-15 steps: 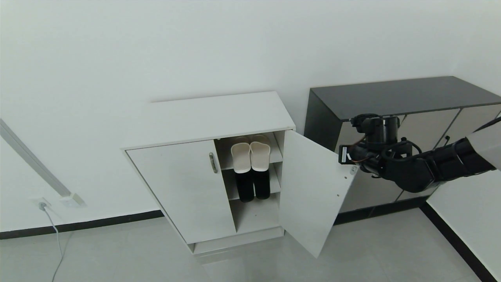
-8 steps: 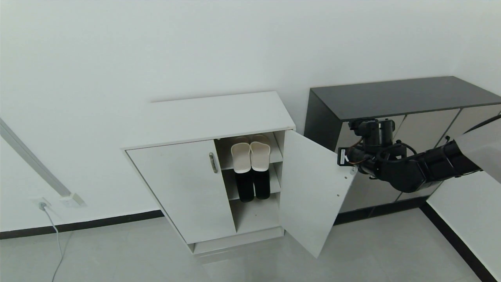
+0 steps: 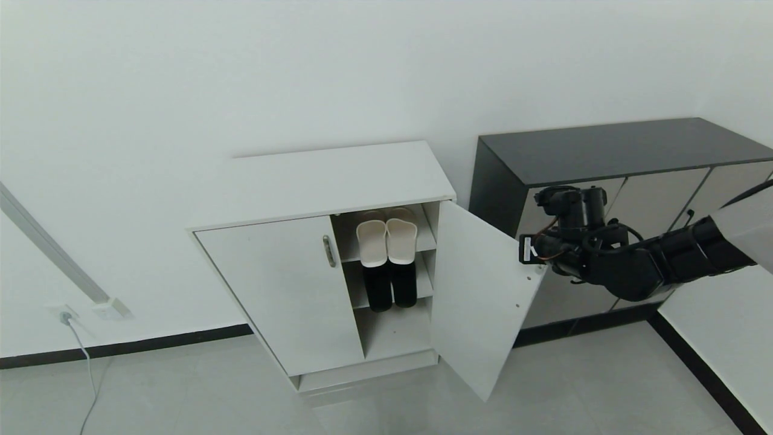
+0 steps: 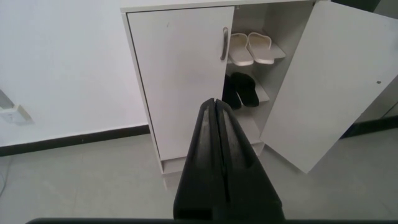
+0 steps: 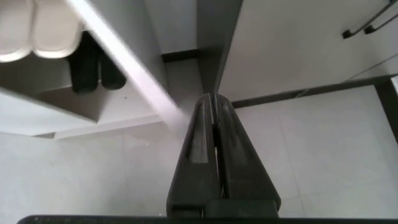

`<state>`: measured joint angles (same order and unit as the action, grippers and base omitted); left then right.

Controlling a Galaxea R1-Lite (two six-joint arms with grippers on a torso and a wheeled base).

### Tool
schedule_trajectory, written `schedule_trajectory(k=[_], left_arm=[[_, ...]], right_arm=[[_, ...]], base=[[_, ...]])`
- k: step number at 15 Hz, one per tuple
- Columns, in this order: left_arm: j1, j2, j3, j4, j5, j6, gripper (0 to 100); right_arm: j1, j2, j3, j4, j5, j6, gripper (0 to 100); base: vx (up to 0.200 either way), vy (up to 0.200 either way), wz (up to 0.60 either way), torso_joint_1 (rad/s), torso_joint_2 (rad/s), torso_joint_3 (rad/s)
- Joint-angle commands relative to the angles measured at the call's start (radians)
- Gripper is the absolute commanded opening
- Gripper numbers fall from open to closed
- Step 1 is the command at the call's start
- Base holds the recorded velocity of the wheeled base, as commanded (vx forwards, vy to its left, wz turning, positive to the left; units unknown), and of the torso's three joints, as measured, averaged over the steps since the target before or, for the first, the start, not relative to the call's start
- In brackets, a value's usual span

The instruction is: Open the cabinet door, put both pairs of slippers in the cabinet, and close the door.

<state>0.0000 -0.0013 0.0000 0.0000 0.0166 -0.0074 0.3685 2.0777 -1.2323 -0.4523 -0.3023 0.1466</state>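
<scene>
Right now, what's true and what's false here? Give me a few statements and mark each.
1. Both doors are shut. False: the right door stands open; the left door is shut.
2. The white slippers sit above the black slippers. True.
3. The black slippers stand on top of the cabinet. False: they are inside it.
4. The right tool is shut, near the open door's edge. True.

Plain white wall (image 3: pixel 302 72) with black baseboard (image 3: pixel 121 347), pale grey tiled floor (image 3: pixel 574 386). Dark-topped sideboard (image 3: pixel 616 148) against the wall on the right; socket (image 3: pixel 62 314) and cable (image 3: pixel 89 368) low left.
</scene>
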Motion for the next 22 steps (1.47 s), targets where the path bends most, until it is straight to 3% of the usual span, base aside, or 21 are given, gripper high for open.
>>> schedule_trajectory(k=[1,6,18,22], left_arm=[[0.000,0.001,0.000,0.000,0.000,0.000,0],[0.000,0.001,0.000,0.000,0.000,0.000,0],[0.000,0.001,0.000,0.000,0.000,-0.008,0],[0.000,0.001,0.000,0.000,0.000,-0.008,0]], right_arm=[[0.058,-0.079,0.074,-0.002,0.000,0.002,0],[0.202,-0.180,0.175,-0.005,-0.003,0.036,0],[0.279,-0.218,0.343,-0.169,0.022,-0.010,0],[0.279,-0.218,0.399,-0.293,0.077,-0.016,0]], base=[[0.000,0.000,0.00,0.000,0.00,0.000],[0.000,0.000,0.00,0.000,0.00,0.000],[0.000,0.000,0.00,0.000,0.00,0.000],[0.000,0.000,0.00,0.000,0.00,0.000]])
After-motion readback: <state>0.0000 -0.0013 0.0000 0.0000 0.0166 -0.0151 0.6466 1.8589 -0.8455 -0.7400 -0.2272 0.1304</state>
